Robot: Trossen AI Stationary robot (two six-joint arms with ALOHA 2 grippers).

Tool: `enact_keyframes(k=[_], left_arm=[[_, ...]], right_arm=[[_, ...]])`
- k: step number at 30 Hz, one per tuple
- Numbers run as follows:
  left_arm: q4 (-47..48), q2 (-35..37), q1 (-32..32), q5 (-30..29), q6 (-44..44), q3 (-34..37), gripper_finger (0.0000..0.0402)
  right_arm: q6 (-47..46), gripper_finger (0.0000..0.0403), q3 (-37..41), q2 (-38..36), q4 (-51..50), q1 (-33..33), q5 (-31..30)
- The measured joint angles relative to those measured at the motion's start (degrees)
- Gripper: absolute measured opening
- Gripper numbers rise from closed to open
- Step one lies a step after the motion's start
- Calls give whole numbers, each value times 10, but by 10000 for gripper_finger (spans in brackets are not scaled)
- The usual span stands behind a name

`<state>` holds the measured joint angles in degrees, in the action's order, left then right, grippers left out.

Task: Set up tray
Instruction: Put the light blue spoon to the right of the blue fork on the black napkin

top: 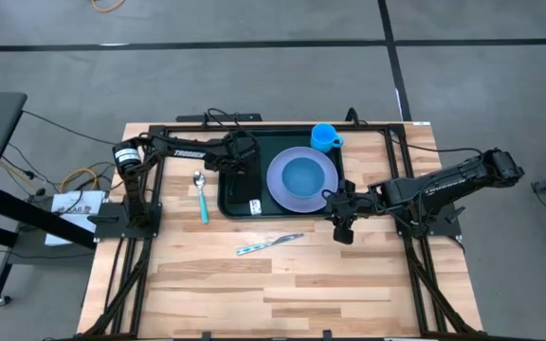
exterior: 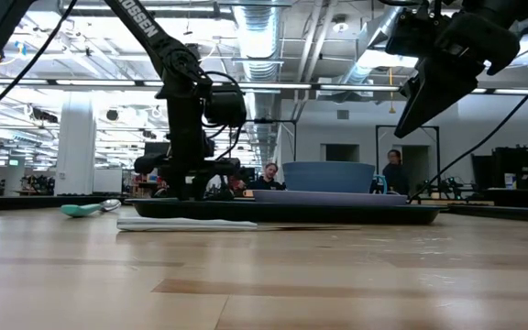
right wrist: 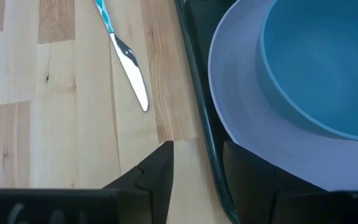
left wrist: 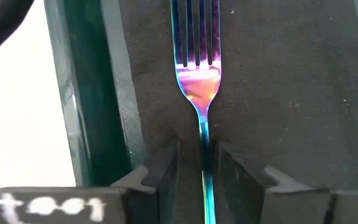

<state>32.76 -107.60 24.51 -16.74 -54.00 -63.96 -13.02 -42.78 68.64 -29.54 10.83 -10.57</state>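
High view: dark green tray (top: pixel 240 204) centred toward the far side of the desk (top: pixel 282 284). Already loaded: lavender plate (top: pixel 301 176) with a blue bowl (top: pixel 302 175) on it; blue cup (top: pixel 324 136) at the tray's far right corner. Left gripper (top: pixel 238 163) over the tray's left strip. Still outside the tray: teal-handled spoon (top: pixel 200 194) just left of it, blue-handled knife (top: pixel 268 243) on the desk in front. Right gripper (top: pixel 341 210) at the tray's near right corner, beside the plate.

Low view: tray flat on the desk, plate and bowl visible above its rim; left arm down at the tray, right gripper raised clear of the desk.

Left wrist view: iridescent fork (left wrist: pixel 199 68) lying flat on a black cloth in the tray beside the rim, handle running between the fingers (left wrist: pixel 163 168); narrow gaps on both sides, fingers apart, not clamped.

Right wrist view: fingers (right wrist: pixel 154 171) apart and empty, straddling the tray rim (right wrist: pixel 211 168); knife (right wrist: pixel 126 53) on the desk beyond.

Assessment: plate, bowl, cup and fork placed; spoon and knife apparently outstanding. Judged past halfway.
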Motion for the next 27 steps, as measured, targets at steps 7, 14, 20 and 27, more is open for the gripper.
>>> enact_keyframes(k=[7, 14, 20, 27], left_arm=[[58, 34, -7, 12, 21, -27, 103], [139, 97, -21, -20, 47, -69, 103], [264, 179, -47, -83, 17, -75, 103], [412, 233, -89, -110, -21, -75, 103]], right_arm=[[8, 133, 0, 0, 4, 0, 0], [11, 134, 0, 0, 5, 0, 0], [10, 133, 0, 0, 4, 0, 0], [10, 134, 0, 0, 5, 0, 0]])
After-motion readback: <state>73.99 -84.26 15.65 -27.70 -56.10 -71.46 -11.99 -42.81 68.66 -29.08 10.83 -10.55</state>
